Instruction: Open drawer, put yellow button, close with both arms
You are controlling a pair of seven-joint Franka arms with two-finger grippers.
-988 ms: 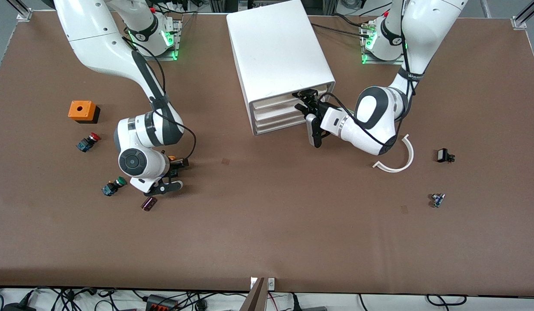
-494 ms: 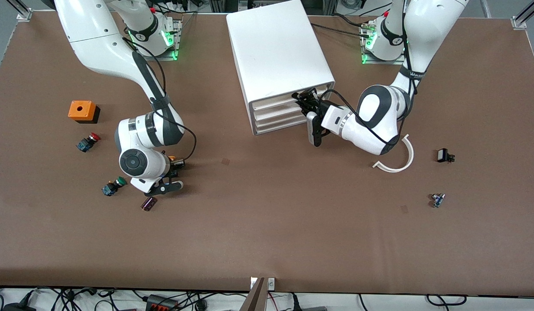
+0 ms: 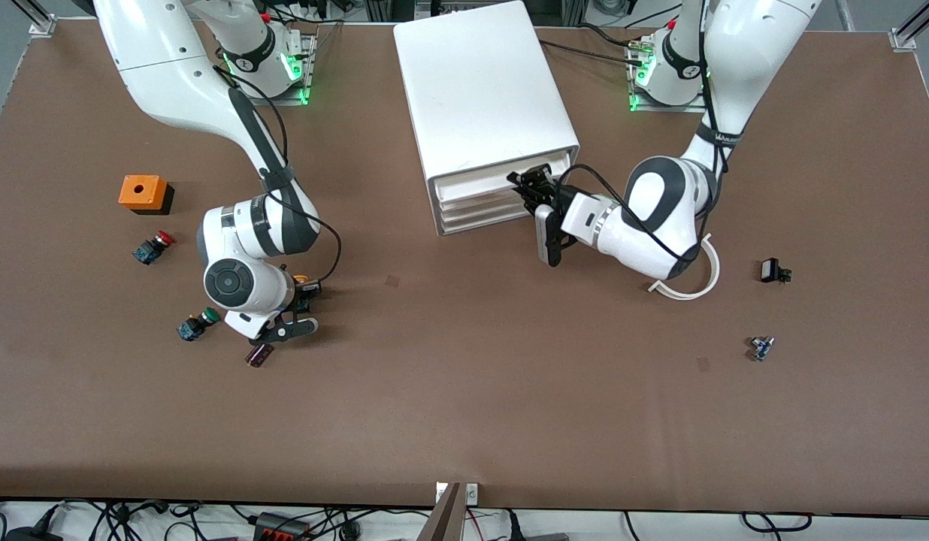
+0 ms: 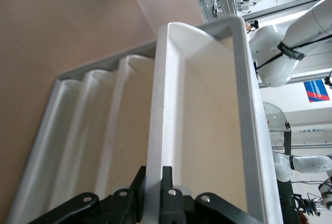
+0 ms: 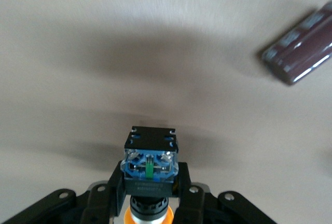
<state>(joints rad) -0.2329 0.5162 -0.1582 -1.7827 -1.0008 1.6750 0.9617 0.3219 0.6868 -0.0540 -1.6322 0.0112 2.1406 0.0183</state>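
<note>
The white cabinet (image 3: 479,83) stands at the table's back middle. Its top drawer (image 3: 479,178) is pulled out a little, and the left wrist view shows its bare white tray (image 4: 207,115). My left gripper (image 3: 526,182) is shut on the drawer's front wall, which shows pinched between its tips in the left wrist view (image 4: 154,185). My right gripper (image 3: 305,289) is shut on the yellow button (image 3: 301,279), low over the table toward the right arm's end. The right wrist view shows the gripper (image 5: 150,187) clamped on the button's black body (image 5: 150,164), blue base outward and orange cap inward.
A dark maroon cylinder (image 3: 258,355) lies close to my right gripper. A green-capped switch (image 3: 197,323), a red-capped switch (image 3: 153,247) and an orange box (image 3: 143,193) lie nearby. A white curved strip (image 3: 697,282) and two small parts (image 3: 773,270) (image 3: 761,347) lie toward the left arm's end.
My left gripper has drawn the top drawer's front a little toward the front camera, and its arm has shifted with it. My right gripper has barely moved with the button.
</note>
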